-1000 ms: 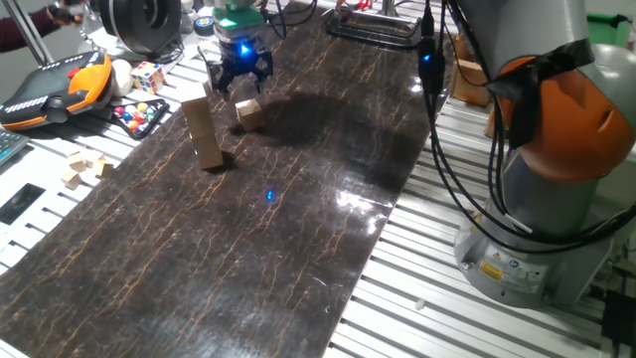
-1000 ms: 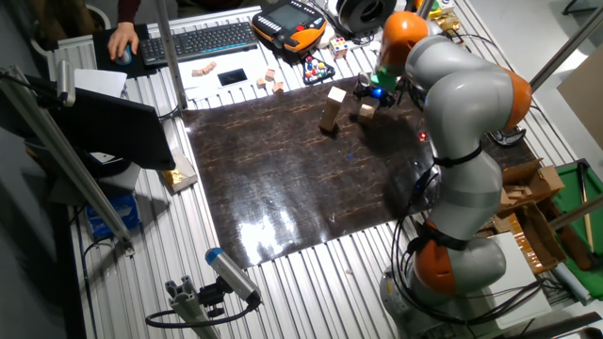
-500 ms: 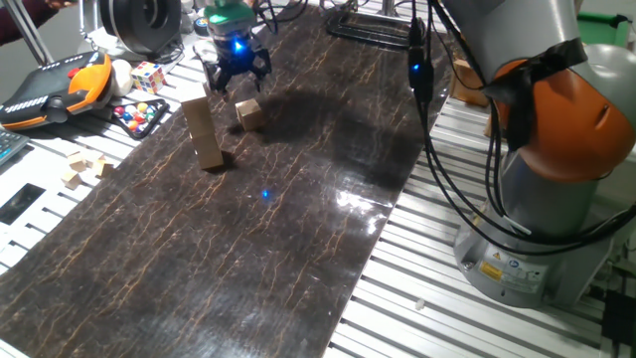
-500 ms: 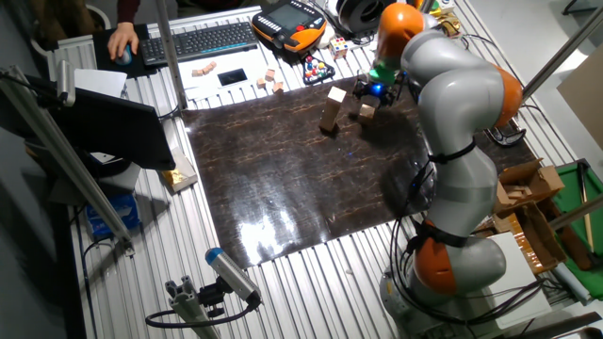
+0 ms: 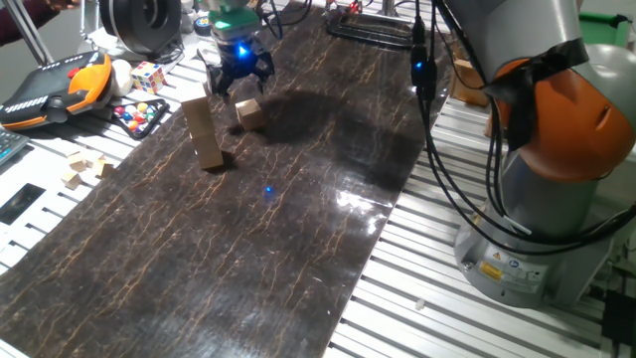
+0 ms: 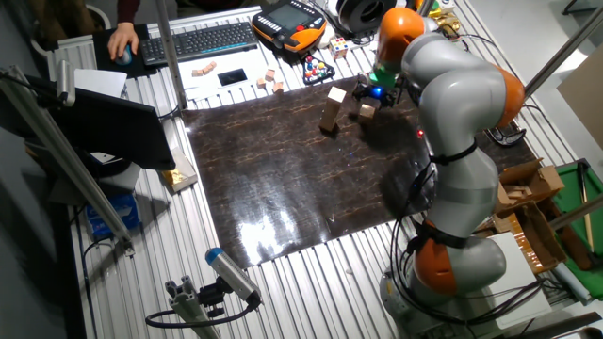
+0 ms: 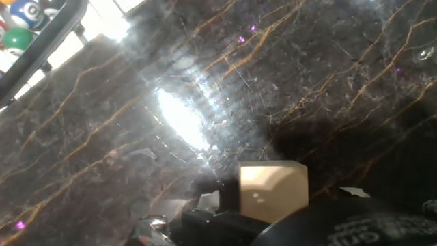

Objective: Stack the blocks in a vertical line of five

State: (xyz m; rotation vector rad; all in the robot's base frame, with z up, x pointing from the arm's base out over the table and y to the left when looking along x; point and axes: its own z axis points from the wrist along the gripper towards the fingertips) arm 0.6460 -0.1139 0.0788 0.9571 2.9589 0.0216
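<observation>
Wooden cube [image 5: 247, 113] lies below spread pincer [image 5: 237, 83].

Fixed views: dim, sharp; overhead glare on the glossy dark surface [image 5: 343, 194]. Hand view: hazy, blurred, with strong central glare and a soft, overexposed block [image 7: 273, 190].

**Inspector A:** Any legible text, labels or numbers?

**Inspector B:** None. The arm's base [image 5: 512, 254] carries a pale sticker [image 5: 509, 274] near the right edge of the bench, its print too small to read. The billiard balls [image 7: 19, 17] at the top left corner of the hand view show round number patches, blurred beyond reading.

**Inspector A:** The keyboard [image 6: 196, 40]?

**Inspector B:** Key legends unresolved.
</observation>
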